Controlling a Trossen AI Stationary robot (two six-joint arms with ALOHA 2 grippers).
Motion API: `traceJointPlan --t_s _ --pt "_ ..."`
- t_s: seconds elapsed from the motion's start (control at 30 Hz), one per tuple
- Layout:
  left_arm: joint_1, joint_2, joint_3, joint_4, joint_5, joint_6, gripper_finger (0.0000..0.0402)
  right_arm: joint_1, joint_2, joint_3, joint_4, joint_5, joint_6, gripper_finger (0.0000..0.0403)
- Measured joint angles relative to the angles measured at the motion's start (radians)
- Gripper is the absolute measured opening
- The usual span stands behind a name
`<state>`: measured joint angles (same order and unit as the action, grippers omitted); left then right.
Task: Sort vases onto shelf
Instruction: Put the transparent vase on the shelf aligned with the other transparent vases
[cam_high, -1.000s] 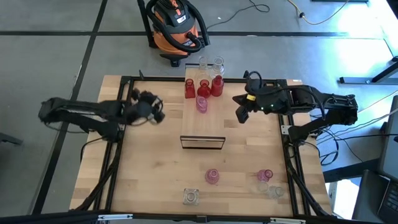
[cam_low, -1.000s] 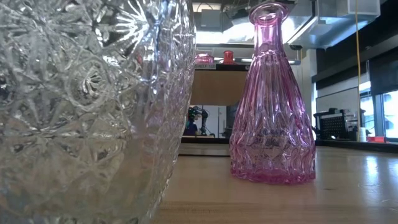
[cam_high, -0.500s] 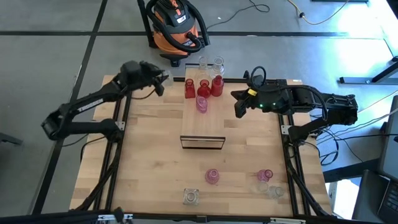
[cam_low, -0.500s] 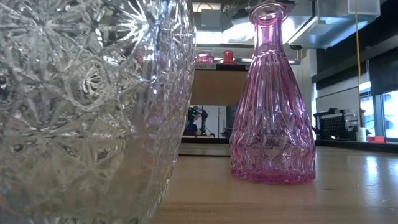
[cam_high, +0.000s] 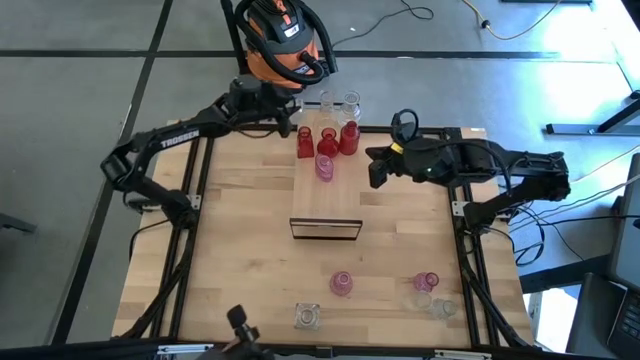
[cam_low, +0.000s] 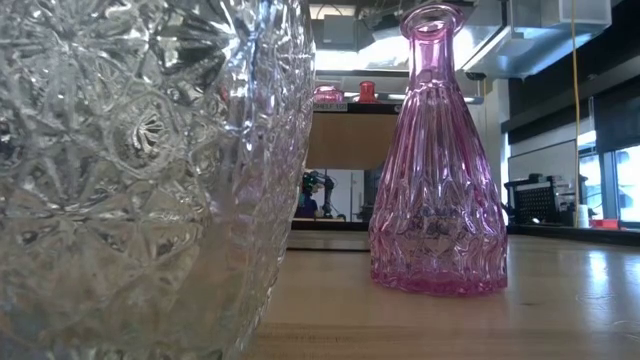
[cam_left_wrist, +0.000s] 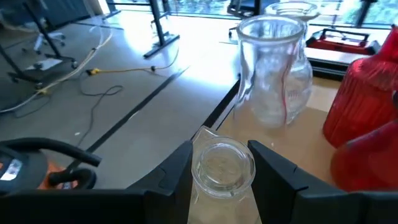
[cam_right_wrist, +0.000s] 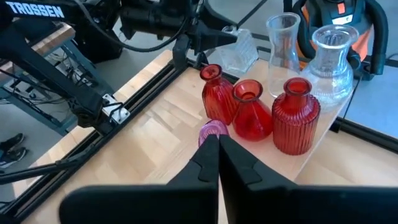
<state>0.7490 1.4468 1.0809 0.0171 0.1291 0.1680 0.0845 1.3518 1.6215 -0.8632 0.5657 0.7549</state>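
Note:
The shelf (cam_high: 327, 190) is a light plank that runs from the table's middle to its far edge. Three red vases (cam_high: 327, 141), a pink one (cam_high: 325, 167) and two clear ones (cam_high: 340, 101) stand on its far end. My left gripper (cam_high: 287, 110) is just left of that end, shut on a clear vase (cam_left_wrist: 222, 167). My right gripper (cam_high: 378, 176) hovers shut to the right of the shelf, touching nothing. More pink vases (cam_high: 341, 283) and clear vases (cam_high: 309, 317) stand near the table's near edge. In the low view two of them, a cut-glass one (cam_low: 140, 170) and a pink one (cam_low: 437, 170), stand close to the camera. My left gripper pinches the clear vase's upper part below the mouth (cam_left_wrist: 205, 177) between its two fingers (cam_left_wrist: 277, 174), one on each side. The fingers come nearly level from the table's left. The vase (cam_right_wrist: 240, 53) is tilted well over in the hold, mouth back toward the gripper, beside the far red vases.
An orange shop vacuum (cam_high: 285, 40) sits on the floor beyond the far edge. Black frame rails (cam_high: 190, 200) run along the table's left and right sides. A small dark object (cam_high: 238, 322) shows at the near edge. Bare wood lies on either side of the shelf.
My left arm has swung from the table's left side toward the far edge and the shelf's far end. It has carried the clear vase along and turned its wrist on the way. The vases on the shelf and those at the near edge have stayed put.

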Motion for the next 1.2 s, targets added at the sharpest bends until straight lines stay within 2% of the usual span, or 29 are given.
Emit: traceJointPlan --t_s 0.37,0.8,1.0,1.2 --pt "-0.010 0.053 0.026 0.003 0.090 0.006 0.0123 0.000 0.022 0.000 -0.001 -0.008 0.009 0.0001" --pt "-0.024 0.090 0.027 0.022 0.095 0.013 0.0124 0.000 0.022 0.000 -0.001 0.001 0.011 0.0001" --pt "-0.037 0.124 0.028 0.041 0.071 -0.002 0.0159 0.000 0.022 0.000 -0.001 -0.017 0.032 0.0001" --pt "-0.028 0.128 0.027 0.088 0.051 -0.020 0.0149 0.000 0.022 0.000 -0.002 -0.051 0.047 0.0001"
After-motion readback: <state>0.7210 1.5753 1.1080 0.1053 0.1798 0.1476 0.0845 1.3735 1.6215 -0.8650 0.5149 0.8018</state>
